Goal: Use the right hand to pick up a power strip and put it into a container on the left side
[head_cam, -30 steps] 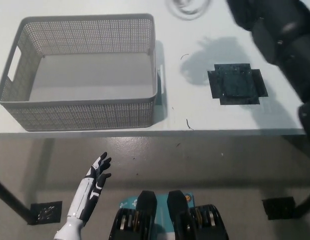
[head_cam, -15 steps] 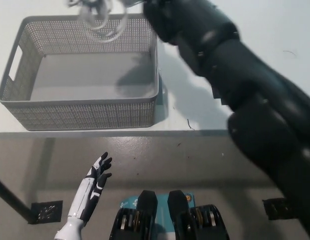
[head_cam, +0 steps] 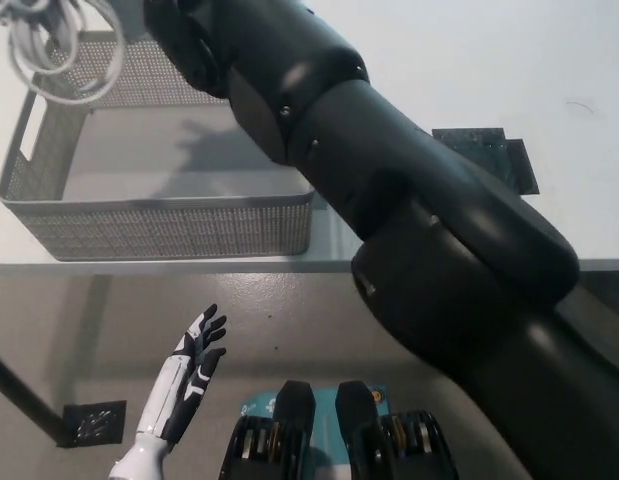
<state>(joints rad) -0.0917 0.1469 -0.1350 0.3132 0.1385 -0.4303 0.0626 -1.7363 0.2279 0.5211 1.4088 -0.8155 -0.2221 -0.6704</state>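
Observation:
A coil of white cable (head_cam: 51, 48) from the power strip hangs in the air at the top left, above the far left corner of the grey lattice basket (head_cam: 159, 228). The strip's body is out of the picture. My black right arm reaches from the bottom right across the table and over the basket. The right hand (head_cam: 184, 25) is cut off by the top edge and carries the strip by its cable end. The basket's floor is bare. My white left hand (head_cam: 187, 380) rests open below the table's front edge at the lower left.
A black square patch (head_cam: 501, 158) lies on the white table (head_cam: 459, 60) to the right, partly behind my arm. The table's front edge runs across the middle of the picture. Another black patch (head_cam: 89, 423) sits on the floor at the lower left.
My right arm has swung left, carrying the cable coil from the table's far middle to above the basket's left end. The left hand has not moved.

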